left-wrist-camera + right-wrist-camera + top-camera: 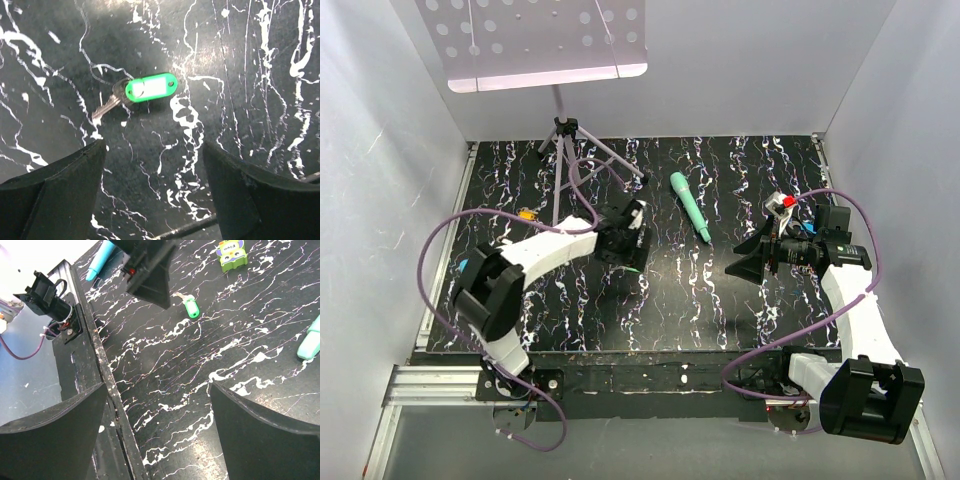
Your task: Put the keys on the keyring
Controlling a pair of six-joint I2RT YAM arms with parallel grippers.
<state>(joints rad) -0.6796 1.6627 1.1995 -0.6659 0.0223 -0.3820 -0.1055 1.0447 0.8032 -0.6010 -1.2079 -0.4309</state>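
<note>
Left wrist view: we see the left gripper (155, 192), jaws spread wide and empty, above a key (150, 87) with a green oval head, white label and silver blade, flat on the black marbled table (250, 75). The right gripper (157, 435), well apart, gapes too.

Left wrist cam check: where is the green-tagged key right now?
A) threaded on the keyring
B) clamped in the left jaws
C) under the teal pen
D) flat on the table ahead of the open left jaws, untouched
D: the green-tagged key lies flat on the table, apart from the left gripper, whose jaws stand open with nothing between them.
</note>
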